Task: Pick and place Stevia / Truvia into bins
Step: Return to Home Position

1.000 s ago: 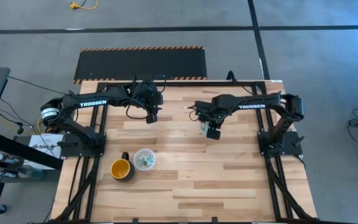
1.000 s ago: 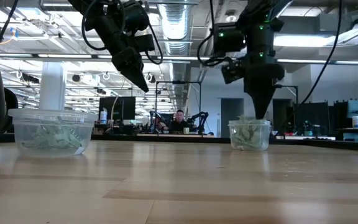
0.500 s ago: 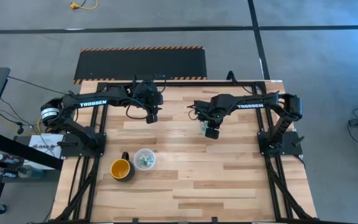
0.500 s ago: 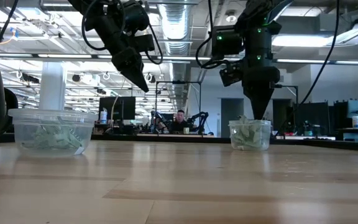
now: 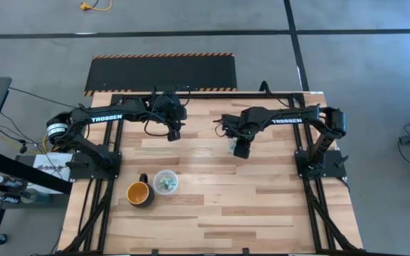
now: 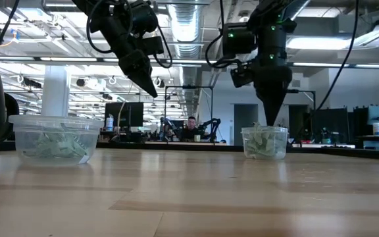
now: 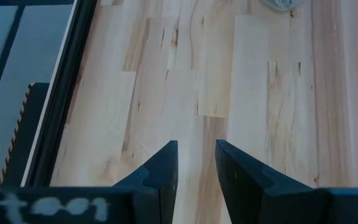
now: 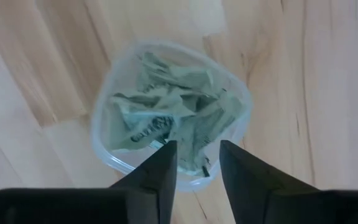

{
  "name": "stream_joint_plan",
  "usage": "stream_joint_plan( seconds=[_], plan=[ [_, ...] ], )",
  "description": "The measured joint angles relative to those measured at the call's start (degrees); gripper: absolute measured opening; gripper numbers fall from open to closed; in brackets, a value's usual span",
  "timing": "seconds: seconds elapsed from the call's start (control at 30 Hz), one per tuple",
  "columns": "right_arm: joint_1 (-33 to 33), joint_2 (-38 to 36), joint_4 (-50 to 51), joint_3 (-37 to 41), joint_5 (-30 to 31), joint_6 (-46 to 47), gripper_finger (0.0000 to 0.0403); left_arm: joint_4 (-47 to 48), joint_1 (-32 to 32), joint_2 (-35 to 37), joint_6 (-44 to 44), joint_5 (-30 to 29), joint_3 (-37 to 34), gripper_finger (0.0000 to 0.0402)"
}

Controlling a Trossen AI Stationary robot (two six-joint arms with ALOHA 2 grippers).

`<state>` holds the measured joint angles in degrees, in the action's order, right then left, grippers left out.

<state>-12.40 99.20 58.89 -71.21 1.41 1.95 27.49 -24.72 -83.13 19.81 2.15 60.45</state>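
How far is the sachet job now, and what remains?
Done: both cups hold sachets, and no loose sachet shows on the table. In hand: nothing; the right gripper hangs open over its cup, the left gripper open over bare wood. Left: probably only parking both arms.

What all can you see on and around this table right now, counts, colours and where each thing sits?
Cup by the mug: one, clear plastic, front left of the table.
Cup under the right arm: one, clear plastic, mid-table.
Sachets: many, pale green and white, piled inside both cups.
Mug: one, yellow-orange, beside the front-left cup.
Table: one, light wood.
Mat: one, black with striped edges, on the floor beyond the table.
Person: one, far back in the room.
Left end effector: one, dark, open, above bare wood.
Right end effector: one, dark, open, above its cup.
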Motion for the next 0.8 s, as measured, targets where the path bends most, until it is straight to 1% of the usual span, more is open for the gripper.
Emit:
stream_joint_plan(
  seconds=[0.23,0.33,0.4,0.6,0.7,0.8],
  plan=[
    [0.5,-0.1,2.6,-1.6,0.0,-0.1,0.0118,0.0,0.0,0.0,0.0,0.0,0.0,0.0098],
    [0.9,-1.9,4.3,-1.6,0.8,1.6,0.0118,0.0,0.0,0.0,0.0,0.0,0.0,0.0098],
    [1.5,-4.1,4.7,-1.6,2.5,2.7,0.0118,0.0,0.0,0.0,0.0,0.0,0.0,0.0098],
    [4.0,-15.3,4.2,-1.4,9.6,7.1,0.0099,-0.1,0.0,0.0,0.0,0.0,0.0,0.0098],
    [5.2,-23.2,-1.9,2.4,11.2,8.1,0.0085,0.0,0.0,0.0,-0.1,0.0,0.0,0.0098],
    [5.7,-31.4,-10.9,8.7,9.4,8.7,0.0068,0.0,0.0,0.0,-0.1,0.0,0.0,0.0098]
  ],
)
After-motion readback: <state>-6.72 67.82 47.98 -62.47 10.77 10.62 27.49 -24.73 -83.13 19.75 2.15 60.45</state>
